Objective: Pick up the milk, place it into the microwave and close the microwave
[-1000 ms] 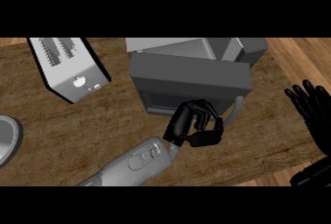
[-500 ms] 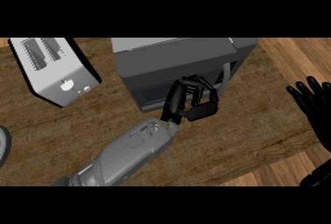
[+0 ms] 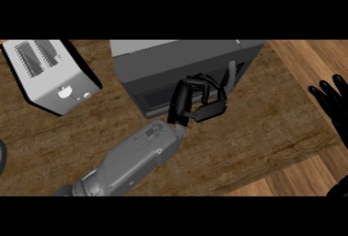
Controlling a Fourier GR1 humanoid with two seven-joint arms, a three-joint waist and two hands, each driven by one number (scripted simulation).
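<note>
My left hand (image 3: 197, 99) has curled fingers at the front of the microwave (image 3: 183, 62). A toaster (image 3: 51, 76) sits beside it.

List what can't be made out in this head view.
- Milk: not seen anywhere; whether the curled black left hand holds anything cannot be told.
- Dark grey box-shaped microwave: top cut by the upper band; door state unclear behind the hand.
- Black right hand: cut by the right edge.
- Silver toaster: top cut by the upper band, its controls too small.

Wooden counter (image 3: 272, 124), brown grain
Bears: grey microwave (image 3: 183, 60) at centre back; silver toaster (image 3: 54, 76) at back left, well apart
</note>
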